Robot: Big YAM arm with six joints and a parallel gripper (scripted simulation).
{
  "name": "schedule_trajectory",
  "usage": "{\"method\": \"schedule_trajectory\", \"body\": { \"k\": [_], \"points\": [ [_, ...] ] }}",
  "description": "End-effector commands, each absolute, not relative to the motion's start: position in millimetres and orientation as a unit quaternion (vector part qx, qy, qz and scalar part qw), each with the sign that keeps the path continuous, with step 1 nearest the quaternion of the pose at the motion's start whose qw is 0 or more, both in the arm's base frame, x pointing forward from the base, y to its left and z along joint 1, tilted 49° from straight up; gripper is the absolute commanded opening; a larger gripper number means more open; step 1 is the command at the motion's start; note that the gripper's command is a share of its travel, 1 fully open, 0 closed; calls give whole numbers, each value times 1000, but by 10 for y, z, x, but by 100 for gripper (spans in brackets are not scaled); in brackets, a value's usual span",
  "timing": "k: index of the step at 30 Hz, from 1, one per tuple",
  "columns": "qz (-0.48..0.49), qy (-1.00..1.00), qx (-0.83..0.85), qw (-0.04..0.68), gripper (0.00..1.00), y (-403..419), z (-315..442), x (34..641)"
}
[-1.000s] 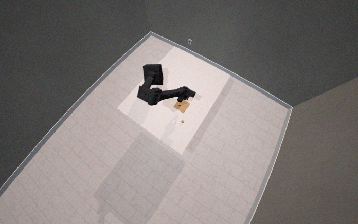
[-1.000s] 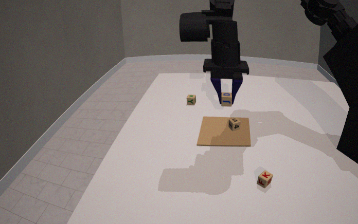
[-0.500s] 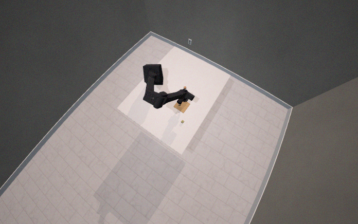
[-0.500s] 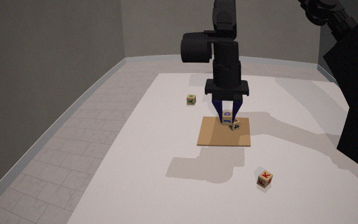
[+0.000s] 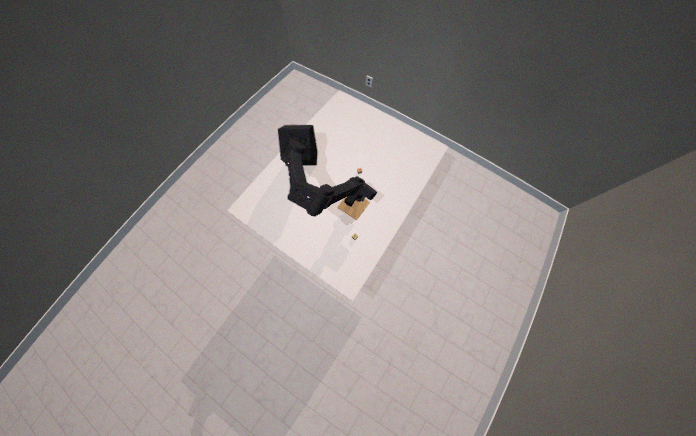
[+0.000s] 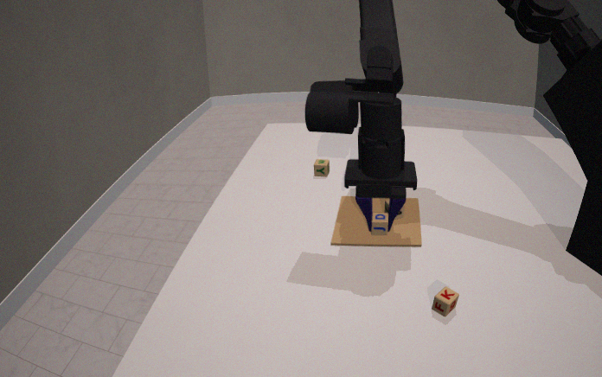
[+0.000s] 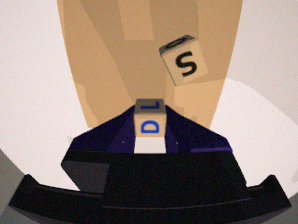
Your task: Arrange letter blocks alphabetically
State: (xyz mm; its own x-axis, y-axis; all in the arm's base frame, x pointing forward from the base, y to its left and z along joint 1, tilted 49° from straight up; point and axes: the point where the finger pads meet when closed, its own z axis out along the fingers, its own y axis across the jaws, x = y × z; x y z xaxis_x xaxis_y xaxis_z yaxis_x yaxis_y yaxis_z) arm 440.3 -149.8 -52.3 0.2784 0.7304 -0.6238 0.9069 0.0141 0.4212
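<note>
While the last blocks still need placing, the white counter (image 5: 395, 154) (image 6: 221, 275) (image 7: 25, 100) carries the whole job, with the black arm (image 5: 296, 174) (image 6: 377, 40) bent over it. The brown mat (image 5: 359, 210) (image 6: 346, 237) (image 7: 210, 30) lies flat, and above its near half in the exterior view the gripper (image 5: 350, 201) (image 6: 380, 224) (image 7: 150, 110) is clamped on the D block (image 6: 380, 226) (image 7: 150, 126), low down; whether it touches the mat cannot be told.

Of the lettered three, only the S block (image 6: 387, 207) (image 7: 185, 62) rests on the mat, farther back and turned askew. The K block (image 5: 359, 170) (image 6: 445, 302) sits off it, near right, also askew. Far left, the green-lettered block (image 5: 354, 236) (image 6: 321, 169) is fully off the mat, apparently the spare. Left to do, by judgement: release D, bring K between D and S, and straighten the row.
</note>
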Motion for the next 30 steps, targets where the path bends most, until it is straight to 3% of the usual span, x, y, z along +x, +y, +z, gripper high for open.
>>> {"method": "schedule_trajectory", "body": {
  "k": [1, 30],
  "points": [
    [-113, 599, 685, 398, 20, -1486, -553, 4429],
    [-115, 599, 686, 397, 20, -1507, -559, 4422]
  ]
}}
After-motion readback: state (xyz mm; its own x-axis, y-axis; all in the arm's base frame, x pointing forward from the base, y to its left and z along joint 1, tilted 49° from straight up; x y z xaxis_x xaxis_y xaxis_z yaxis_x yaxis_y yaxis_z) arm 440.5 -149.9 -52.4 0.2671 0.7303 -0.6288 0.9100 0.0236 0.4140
